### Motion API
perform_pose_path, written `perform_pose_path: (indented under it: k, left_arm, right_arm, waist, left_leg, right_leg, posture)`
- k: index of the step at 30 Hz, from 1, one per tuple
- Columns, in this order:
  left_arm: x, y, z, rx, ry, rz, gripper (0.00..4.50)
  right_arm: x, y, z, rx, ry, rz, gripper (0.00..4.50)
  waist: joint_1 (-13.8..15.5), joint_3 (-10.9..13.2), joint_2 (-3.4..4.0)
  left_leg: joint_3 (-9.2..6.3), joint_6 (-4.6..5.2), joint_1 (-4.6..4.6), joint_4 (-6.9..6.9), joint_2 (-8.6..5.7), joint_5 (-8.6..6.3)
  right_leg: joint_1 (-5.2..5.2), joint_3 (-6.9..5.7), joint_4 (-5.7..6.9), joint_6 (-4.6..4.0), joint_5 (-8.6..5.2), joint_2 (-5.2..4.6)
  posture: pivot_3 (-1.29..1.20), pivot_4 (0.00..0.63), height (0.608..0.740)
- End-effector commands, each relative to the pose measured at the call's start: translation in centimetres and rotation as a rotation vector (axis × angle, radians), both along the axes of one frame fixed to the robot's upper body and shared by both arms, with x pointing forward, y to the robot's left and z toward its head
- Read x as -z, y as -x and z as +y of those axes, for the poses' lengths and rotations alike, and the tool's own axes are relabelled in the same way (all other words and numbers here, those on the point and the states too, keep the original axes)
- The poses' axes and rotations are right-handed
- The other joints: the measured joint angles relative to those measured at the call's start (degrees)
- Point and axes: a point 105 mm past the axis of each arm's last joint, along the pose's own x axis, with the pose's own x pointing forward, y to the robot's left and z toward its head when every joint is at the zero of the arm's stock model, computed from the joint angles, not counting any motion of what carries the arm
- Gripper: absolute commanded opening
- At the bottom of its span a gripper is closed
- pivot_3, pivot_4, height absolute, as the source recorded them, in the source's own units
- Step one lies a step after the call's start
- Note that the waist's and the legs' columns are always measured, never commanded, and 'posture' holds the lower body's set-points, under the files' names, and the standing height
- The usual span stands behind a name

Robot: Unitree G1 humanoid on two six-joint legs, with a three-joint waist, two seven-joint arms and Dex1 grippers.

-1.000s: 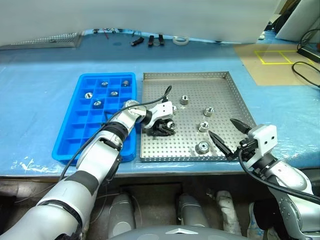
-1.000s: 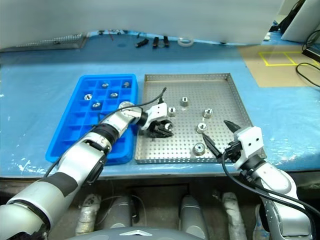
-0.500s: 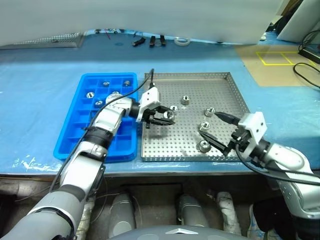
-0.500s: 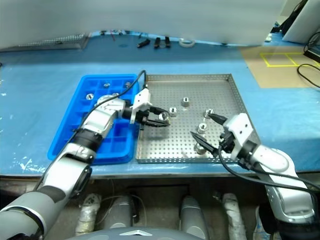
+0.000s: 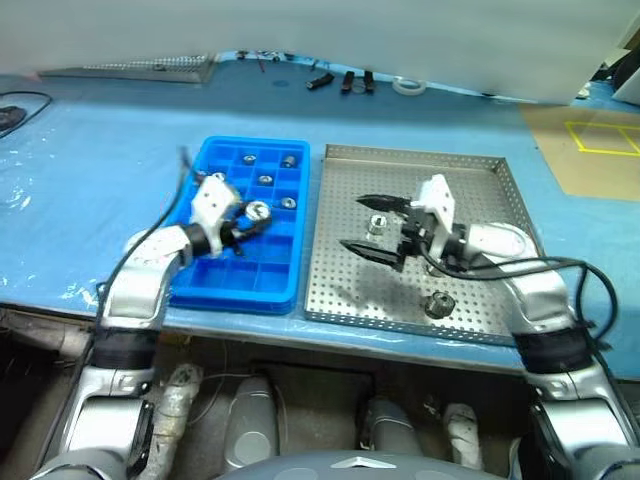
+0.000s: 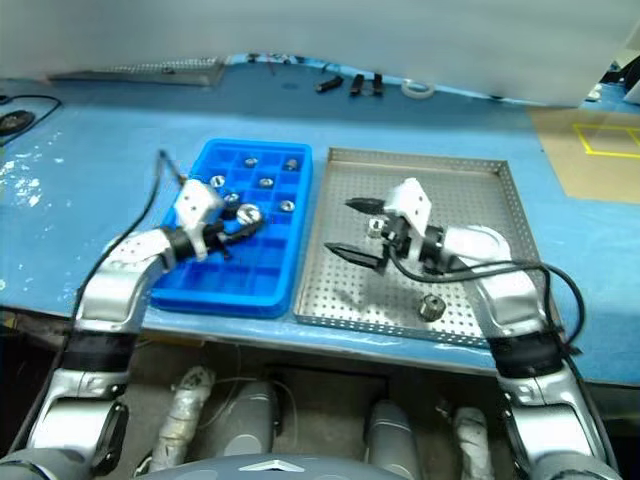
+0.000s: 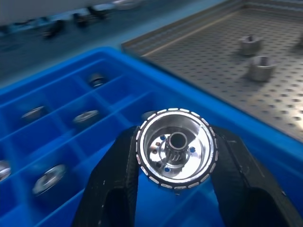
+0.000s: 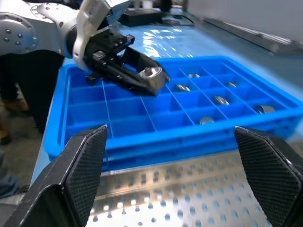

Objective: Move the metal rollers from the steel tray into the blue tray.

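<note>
The blue tray on the bench holds several rollers in its compartments toward twelve o'clock. The left hand pinches one roller above the blue tray's middle. At three o'clock, the steel tray holds a few more rollers, with the right hand spread wide above it.

The bright blue plastic tray has a grid of square cells. The silver steel tray has a pattern of tiny holes. The shiny silver metal roller sits between black claw fingers. The worktop is light blue.
</note>
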Motion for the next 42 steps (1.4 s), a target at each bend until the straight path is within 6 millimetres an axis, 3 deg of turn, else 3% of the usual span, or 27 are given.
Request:
perform_pose_path:
  k: [1, 4, 11, 21, 29, 34, 38, 42]
  left_arm:
    - [-1.0, -0.3, 3.1, -0.196, -0.005, -0.070, 1.70]
    - [-0.4, -0.8, 3.9, -0.278, 0.000, -0.070, 1.70]
    - [0.3, -2.7, 3.6, -0.334, -0.025, -0.061, 1.70]
    - [1.5, -4.3, 2.1, -0.282, -0.054, -0.006, 1.70]
    - [1.7, -4.6, 2.7, -0.298, -0.063, 0.004, 4.35]
    - [0.4, -4.9, 1.0, -0.216, -0.043, -0.024, 4.49]
    - [-1.3, -5.0, -2.0, -0.090, 0.013, -0.050, 4.49]
    - [-1.4, -4.9, -6.7, 0.126, -0.002, -0.015, 4.49]
  right_arm:
    - [-0.7, -0.1, 0.9, -0.069, 0.003, -0.040, 4.50]
    - [-1.0, -0.4, 1.2, -0.089, 0.006, -0.048, 4.50]
    - [-0.9, -0.4, 1.0, -0.074, 0.002, -0.057, 4.50]
    - [-0.5, 0.2, 0.0, -0.012, 0.000, -0.052, 4.50]
    - [-1.0, 0.1, -0.5, 0.033, -0.014, -0.071, 4.50]
    - [-1.3, 0.1, -1.0, 0.058, -0.013, -0.080, 4.50]
    - [-1.6, 0.2, -1.7, 0.100, -0.014, -0.089, 4.50]
    - [-1.5, 0.7, -3.5, 0.187, -0.003, -0.093, 4.50]
  waist:
    - [1.18, 0.00, 0.00]
    - [2.97, 0.00, 0.00]
    - [5.31, 0.00, -0.01]
    - [5.27, 0.01, -0.02]
    - [4.86, 0.01, -0.02]
    - [3.77, 0.01, -0.02]
    - [3.72, 0.01, -0.02]
    - [3.53, 0.02, -0.03]
  left_leg:
    - [-0.03, -0.01, -0.01, 0.00, 0.00, 0.01]
    - [-0.09, -0.02, -0.09, 0.05, -0.01, 0.01]
    - [-0.17, -0.08, -0.11, 0.14, -0.02, 0.05]
    - [-0.25, -0.29, -0.04, 0.18, -0.04, 0.18]
    - [-0.25, -0.32, -0.09, 0.17, -0.01, 0.20]
    - [-0.25, -0.33, -0.08, 0.16, -0.01, 0.20]
    - [-0.25, -0.34, -0.11, 0.15, -0.02, 0.21]
    - [-0.23, -0.33, -0.12, 0.18, -0.08, 0.21]
  right_leg:
    - [0.00, -0.01, 0.00, 0.00, 0.00, 0.00]
    - [0.01, -0.08, 0.00, 0.00, 0.00, 0.00]
    - [-0.08, -0.08, 0.24, 0.00, -0.01, 0.00]
    - [-0.34, 0.04, 0.82, -0.08, -0.10, 0.01]
    - [-0.41, 0.05, 0.80, -0.13, -0.14, 0.09]
    - [-0.41, 0.05, 0.82, -0.13, -0.14, 0.08]
    - [-0.40, 0.02, 0.81, -0.13, -0.14, 0.07]
    - [-0.37, 0.03, 0.78, -0.12, -0.14, 0.06]
  posture:
    - [0.41, 0.150, 0.740]
    - [0.42, 0.150, 0.740]
    - [0.39, 0.150, 0.740]
    - [0.34, 0.150, 0.740]
    - [0.30, 0.150, 0.740]
    - [0.26, 0.150, 0.740]
    - [0.19, 0.150, 0.740]
    - [0.08, 0.150, 0.740]
